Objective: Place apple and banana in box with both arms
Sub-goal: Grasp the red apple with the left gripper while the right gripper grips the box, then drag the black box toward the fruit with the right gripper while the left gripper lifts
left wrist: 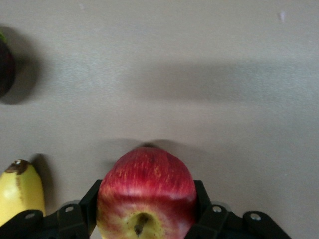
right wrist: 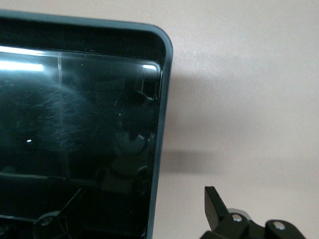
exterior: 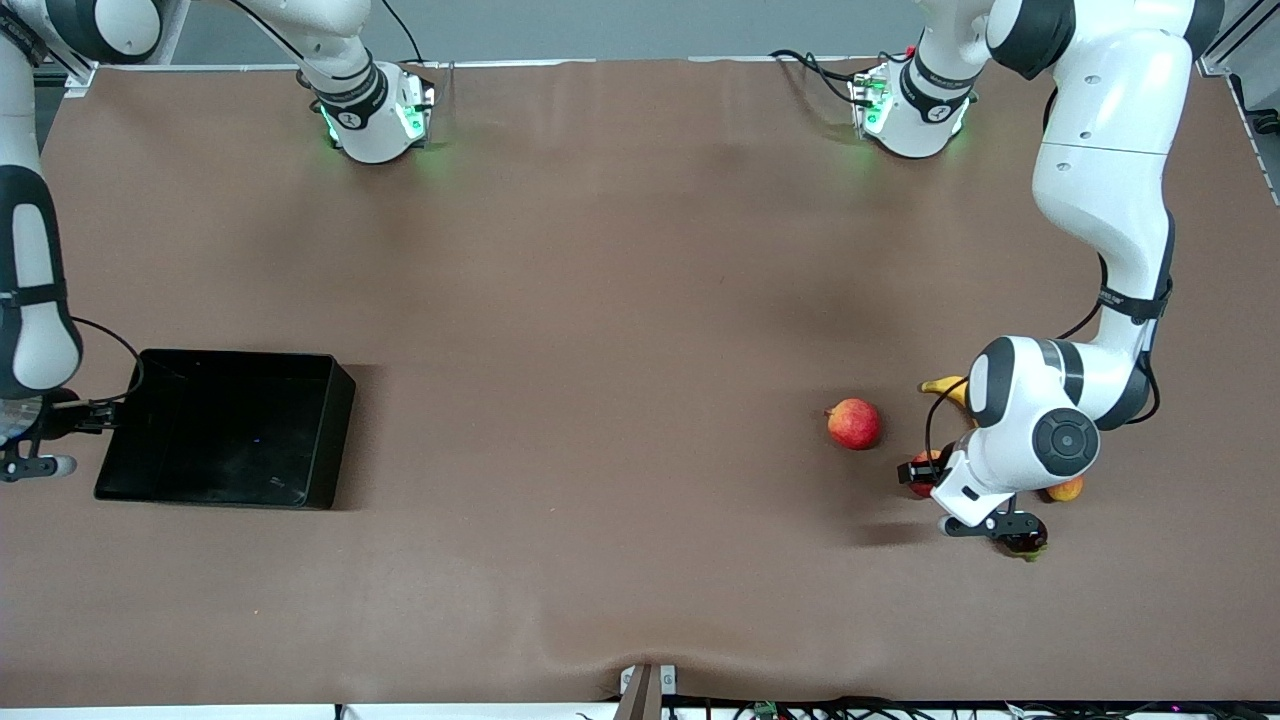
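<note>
The apple point(left wrist: 145, 191) sits between the fingers of the left gripper point(left wrist: 147, 219), which clasp its sides. The right gripper point(exterior: 60, 440) moves, fingers apart, beside the box point(exterior: 335, 430).

Left pincer point(left wrist: 144, 221) low — right pincer point(right wrist: 219, 209) open

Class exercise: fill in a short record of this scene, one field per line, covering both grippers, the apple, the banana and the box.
left gripper: closed on the apple's sides
apple: on the table, inside that grip
banana: lying beside the apple
box: empty, toward the right arm's end of the table
right gripper: open, moving beside the box
other red fruit: on the table, apart from the left gripper
</note>
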